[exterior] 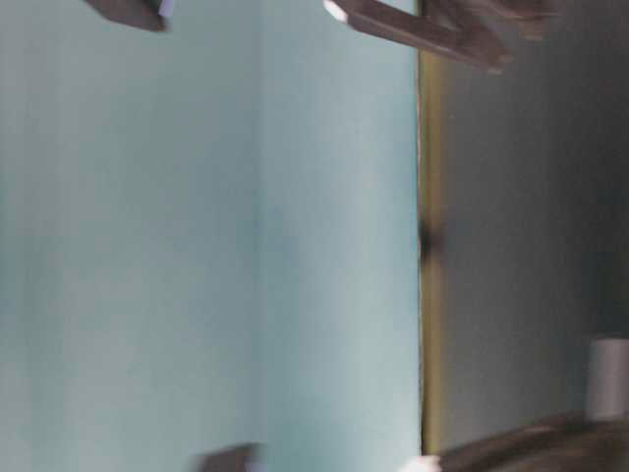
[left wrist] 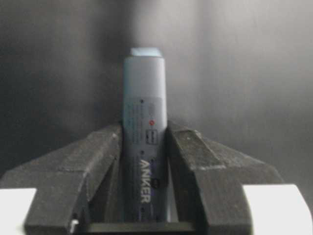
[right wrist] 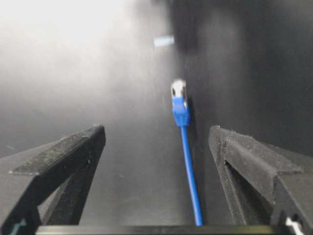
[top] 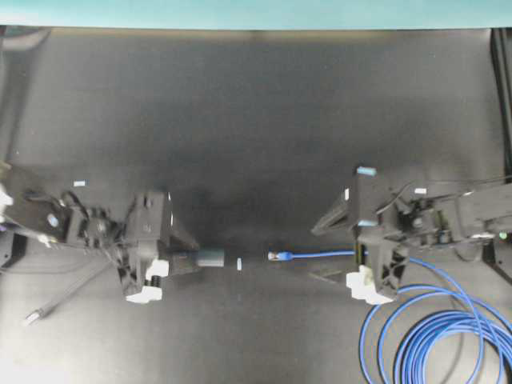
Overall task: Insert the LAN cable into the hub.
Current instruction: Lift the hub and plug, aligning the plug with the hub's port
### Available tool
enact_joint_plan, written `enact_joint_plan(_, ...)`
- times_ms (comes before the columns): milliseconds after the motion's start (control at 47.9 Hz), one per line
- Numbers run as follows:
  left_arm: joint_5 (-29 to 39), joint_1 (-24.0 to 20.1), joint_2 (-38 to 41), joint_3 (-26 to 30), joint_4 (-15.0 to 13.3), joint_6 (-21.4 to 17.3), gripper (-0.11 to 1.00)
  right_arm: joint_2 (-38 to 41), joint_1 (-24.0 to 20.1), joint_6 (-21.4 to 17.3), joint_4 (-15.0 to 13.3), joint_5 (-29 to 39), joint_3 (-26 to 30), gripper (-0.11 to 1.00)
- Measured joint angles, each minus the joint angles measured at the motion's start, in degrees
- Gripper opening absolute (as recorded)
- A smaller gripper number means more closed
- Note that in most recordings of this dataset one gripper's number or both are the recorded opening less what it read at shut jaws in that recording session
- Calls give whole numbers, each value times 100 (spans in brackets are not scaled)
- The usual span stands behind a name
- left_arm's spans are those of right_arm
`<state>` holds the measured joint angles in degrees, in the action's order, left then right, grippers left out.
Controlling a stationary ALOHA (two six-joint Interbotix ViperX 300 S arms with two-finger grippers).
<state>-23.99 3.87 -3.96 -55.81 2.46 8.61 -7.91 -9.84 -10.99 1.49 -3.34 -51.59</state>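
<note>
room: bare black mat between slim grey metallic hub (top: 210, 258) and blue LAN cable (top: 316, 255) plug | left gripper (left wrist: 145, 147) clamps hub | right gripper (right wrist: 156, 147) spread, empty

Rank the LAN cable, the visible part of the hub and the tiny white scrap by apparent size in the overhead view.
1. LAN cable, coils included, by far the largest.
2. Hub, only the end protruding from the left gripper shows.
3. White scrap, smallest.
</note>
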Motion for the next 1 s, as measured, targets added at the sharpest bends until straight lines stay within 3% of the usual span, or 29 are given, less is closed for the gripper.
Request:
enact_joint_plan(313,2057,-18,-1046,422,0,-185,28,1011,0,202,0,-844,0,82)
enact_joint_plan(626,2206,26,-1099,545,0,-158,28,1740,18,211,0,-1222,229,81)
enact_joint_plan(793,2206,44,-1099,545,0,-158,28,1784,44,220,9,-1222,272,75)
enact_joint_plan(918,2224,44,-1099,545,0,-158,28,1784,79,220,18,-1222,281,65)
enact_joint_plan(1002,2224,53,-1099,545,0,-158,28,1784,105,220,18,-1178,281,47)
